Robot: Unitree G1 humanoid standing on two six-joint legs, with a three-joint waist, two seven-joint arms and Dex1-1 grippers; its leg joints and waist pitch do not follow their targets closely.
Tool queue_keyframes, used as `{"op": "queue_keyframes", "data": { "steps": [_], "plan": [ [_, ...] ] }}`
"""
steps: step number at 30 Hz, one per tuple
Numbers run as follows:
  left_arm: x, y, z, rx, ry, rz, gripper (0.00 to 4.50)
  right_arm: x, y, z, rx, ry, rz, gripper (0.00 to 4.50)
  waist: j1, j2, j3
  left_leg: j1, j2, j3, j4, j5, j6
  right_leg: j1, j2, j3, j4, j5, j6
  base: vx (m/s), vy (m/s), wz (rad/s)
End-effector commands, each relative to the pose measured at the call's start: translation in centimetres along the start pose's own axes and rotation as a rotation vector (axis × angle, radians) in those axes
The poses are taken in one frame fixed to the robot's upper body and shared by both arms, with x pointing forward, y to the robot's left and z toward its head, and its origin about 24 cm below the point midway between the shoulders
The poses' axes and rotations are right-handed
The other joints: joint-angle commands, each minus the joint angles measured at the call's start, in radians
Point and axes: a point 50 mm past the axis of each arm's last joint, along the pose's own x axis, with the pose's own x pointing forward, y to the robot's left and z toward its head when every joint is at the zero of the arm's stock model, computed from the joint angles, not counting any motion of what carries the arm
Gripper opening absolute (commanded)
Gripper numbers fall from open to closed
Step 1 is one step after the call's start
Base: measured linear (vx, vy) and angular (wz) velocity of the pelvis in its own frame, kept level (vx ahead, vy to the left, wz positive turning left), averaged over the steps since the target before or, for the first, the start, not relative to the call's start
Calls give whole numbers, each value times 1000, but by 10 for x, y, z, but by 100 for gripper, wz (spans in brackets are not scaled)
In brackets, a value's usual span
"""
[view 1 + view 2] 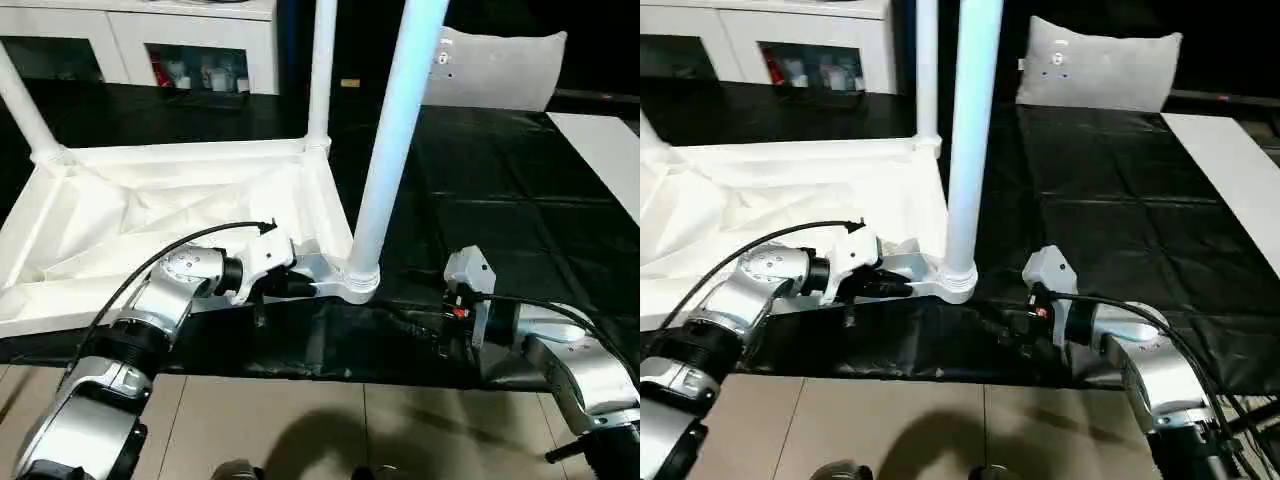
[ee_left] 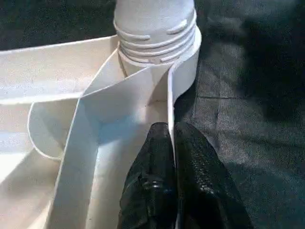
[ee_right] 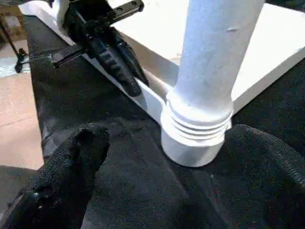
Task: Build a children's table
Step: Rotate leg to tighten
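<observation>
The children's table [image 1: 170,215] lies upside down on a black sheet [image 1: 500,200], its ribbed underside facing up and its flat top against the sheet. Three legs are in view, each standing upright in a corner socket with its long axis vertical: the near leg [image 1: 395,130], a far leg [image 1: 322,70] behind it, and a third leg [image 1: 25,105] at the far left corner.

The left gripper [image 2: 170,143] has its fingers pressed together on the thin side wall of the table's rim [image 2: 170,102], one finger inside the frame and one outside. The near leg's threaded base sits in its socket [image 2: 159,43] just ahead of the fingertips.

The right gripper [image 3: 186,143] has its fingers spread wide, holding nothing; the same socket and leg base stand between them, apart from both.

Beyond the table a white cabinet [image 1: 150,40] holds small items on its shelf, too small to count. A grey pillow [image 1: 495,70] stands behind the sheet.
</observation>
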Motion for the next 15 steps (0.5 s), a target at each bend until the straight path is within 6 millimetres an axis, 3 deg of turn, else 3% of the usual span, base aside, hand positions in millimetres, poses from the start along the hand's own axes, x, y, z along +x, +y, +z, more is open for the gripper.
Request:
{"op": "queue_keyframes", "data": {
  "steps": [1,6,8,15],
  "plan": [
    [-2,-3,-13,-8,91,-6,7,-1,-2,2,-12,-5,-5,450,2,-4,-59,8,37,-14,-77,-292,36,42,-83,46,-97,-477,-108,0,0,0],
    [-2,2,-8,-36,60,20,7,0,-3,2,-13,-4,-2,450,4,-4,-61,9,36,-13,-76,-284,36,44,-83,46,-93,-456,-120,0,0,0],
    [-2,2,-7,-58,46,16,56,0,-2,2,-11,-7,3,450,4,-3,-60,9,36,-13,-77,-292,35,44,-83,45,-95,-468,-120,0,0,0],
    [-4,2,-11,-59,67,10,99,0,-1,2,0,-5,32,450,6,-4,-63,9,36,-13,-76,-284,37,45,-83,46,-95,-463,-115,0,0,0]
  ]
}}
